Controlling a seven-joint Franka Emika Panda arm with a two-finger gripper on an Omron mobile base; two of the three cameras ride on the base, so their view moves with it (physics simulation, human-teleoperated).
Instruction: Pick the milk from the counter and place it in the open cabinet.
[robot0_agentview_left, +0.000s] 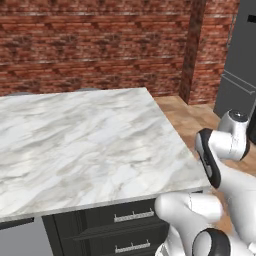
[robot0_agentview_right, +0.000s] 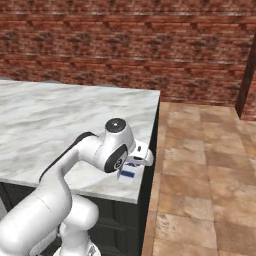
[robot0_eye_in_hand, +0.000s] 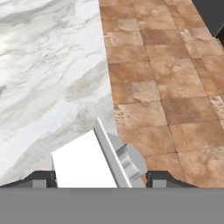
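While the arm is reaching down over the near right corner of the counter (robot0_agentview_right: 60, 125), the milk (robot0_eye_in_hand: 85, 164) is sitting directly between the two fingertips (robot0_eye_in_hand: 41, 179) in the hand view, its white top and grey cap filling the gap. The carton's ridge is running away from the camera, roughly across the line joining the tips, so the fingers are flanking its flat sides. The gripper (robot0_eye_in_hand: 99, 181) is standing wide, one tip on each side of the carton; whether the pads are already pressing on it I cannot tell. In the right base view the milk (robot0_agentview_right: 129, 173) is peeking out under the wrist, just beside the counter's edge above the tiled floor (robot0_agentview_right: 200, 165). The closing squeeze looks like the move that is coming.
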